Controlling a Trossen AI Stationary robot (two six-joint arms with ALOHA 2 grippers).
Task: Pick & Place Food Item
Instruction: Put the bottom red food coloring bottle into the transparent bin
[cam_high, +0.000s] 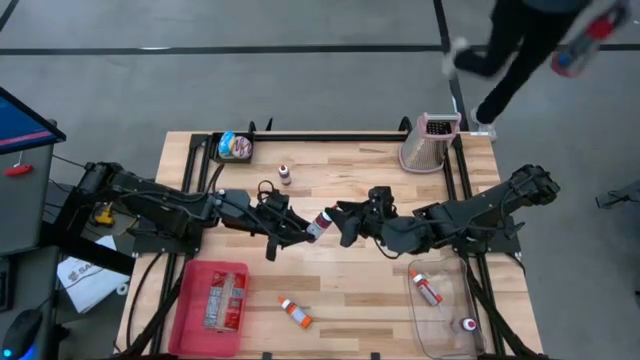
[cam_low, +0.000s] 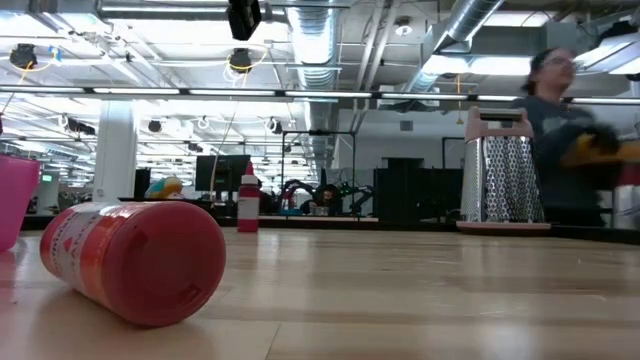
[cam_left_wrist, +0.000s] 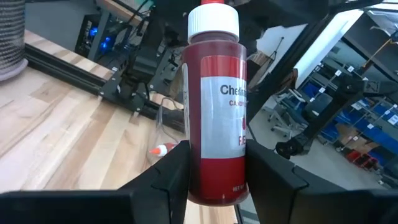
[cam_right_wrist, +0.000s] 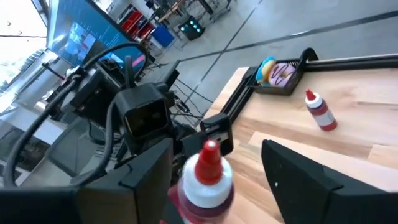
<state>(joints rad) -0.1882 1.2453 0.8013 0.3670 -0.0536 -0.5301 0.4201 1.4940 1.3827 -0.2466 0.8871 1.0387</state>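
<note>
A red liquid bottle (cam_left_wrist: 214, 112) with a white cap (cam_left_wrist: 213, 22) and a white label hangs above the middle of the table (cam_high: 330, 290), and my left gripper (cam_left_wrist: 214, 186) is shut on it. In the high view the bottle (cam_high: 319, 224) bridges the gap between the two arms. My right gripper (cam_right_wrist: 216, 149) is open at the bottle's cap end (cam_right_wrist: 208, 171). Its fingers stand on either side of the cap, and I see no touch. My left gripper pinches the bottle's lower body (cam_left_wrist: 214, 180) between its two fingers (cam_left_wrist: 171, 180), one on each side of the label. The fingers come level from the table's left side. The bottle is lifted clear of the table, its cap end toward my right gripper.
A red bin (cam_high: 210, 300) stands at the near left and a clear bin (cam_high: 440, 310) with bottles at the near right. A grater (cam_high: 430, 140), a small red bottle (cam_high: 285, 173) and a doughnut tray (cam_high: 235, 146) stand at the back. An orange-tipped bottle (cam_low: 135, 260) lies near the low camera. A person (cam_low: 570, 130) moves beyond the far edge.
</note>
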